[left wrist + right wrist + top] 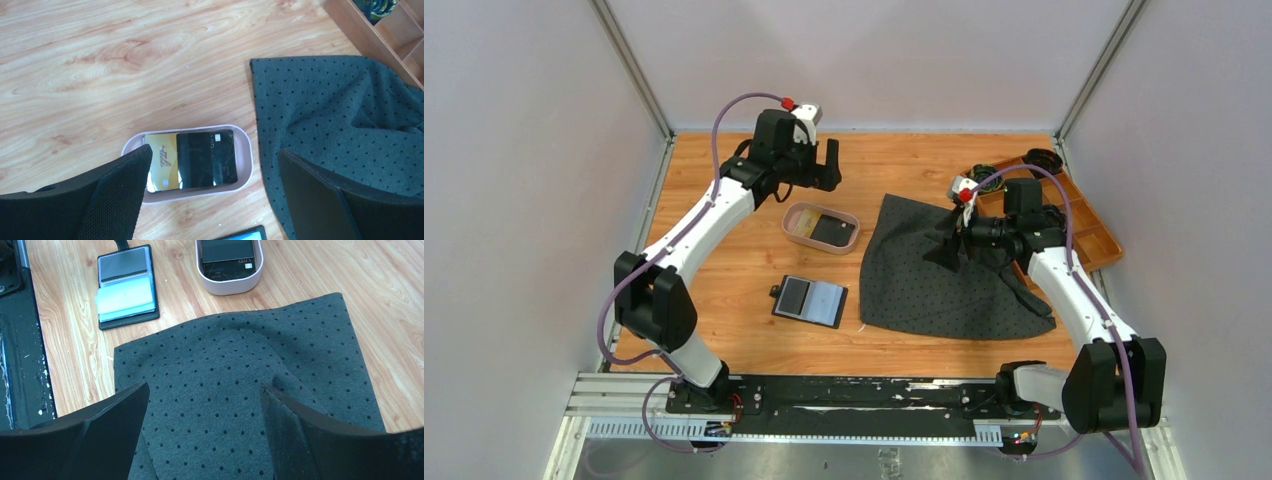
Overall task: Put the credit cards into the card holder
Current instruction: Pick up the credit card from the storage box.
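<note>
**Three left to load, jaws wide on both arms**

Three credit cards lie in the pinkish tray (248,150): a gold card (161,167), a plain black card beside it and a black VIP card partly under the plain black one in my left wrist view; the card holder (810,300) lies open and flat on the table (724,260), near the tray on its near side; something pale blue (125,297) shows on one half, card or sleeve I cannot tell; my left gripper (822,165) hangs just beyond the tray, jaws spread wide, nothing between them; my right gripper (946,240) hovers over the grey dotted cloth (934,290), jaws wide and empty too; a compartmented wooden box (1092,235) sits at the right edge, beside the cloth.
</note>
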Robot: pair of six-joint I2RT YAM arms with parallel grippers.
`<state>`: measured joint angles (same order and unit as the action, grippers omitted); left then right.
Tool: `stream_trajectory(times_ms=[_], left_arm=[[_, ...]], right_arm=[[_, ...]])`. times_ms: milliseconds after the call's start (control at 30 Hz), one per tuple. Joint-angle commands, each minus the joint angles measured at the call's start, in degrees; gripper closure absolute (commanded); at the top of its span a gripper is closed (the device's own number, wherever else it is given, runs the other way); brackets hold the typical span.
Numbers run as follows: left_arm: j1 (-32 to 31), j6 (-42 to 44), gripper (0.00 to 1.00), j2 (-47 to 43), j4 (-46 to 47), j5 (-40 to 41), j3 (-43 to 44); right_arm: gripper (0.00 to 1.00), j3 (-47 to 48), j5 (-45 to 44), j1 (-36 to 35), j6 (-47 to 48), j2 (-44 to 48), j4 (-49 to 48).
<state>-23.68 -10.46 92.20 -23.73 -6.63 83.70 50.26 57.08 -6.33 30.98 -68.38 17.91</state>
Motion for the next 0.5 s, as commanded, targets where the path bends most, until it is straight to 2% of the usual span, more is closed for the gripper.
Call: stream_trajectory(times_ms=[0,133,467], left_arm=[[0.39,2.29,0.0,2.6,-4.47,-1.94,2.36],[0.54,2.3,0.0,2.49,-1.43,-2.03,-2.44],[2.41,1.42,0.0,2.67,-0.84,-4.21,-3.72]], right_arm=[[0.15,-0.86,-0.8,0.94,1.07,-0.01,-0.43],[0.15,-0.87,-0.75,1.38,1.03,-0.09,-0.42],[0.15,-1.15,-0.79,1.48,1.19,-0.15,-0.66]])
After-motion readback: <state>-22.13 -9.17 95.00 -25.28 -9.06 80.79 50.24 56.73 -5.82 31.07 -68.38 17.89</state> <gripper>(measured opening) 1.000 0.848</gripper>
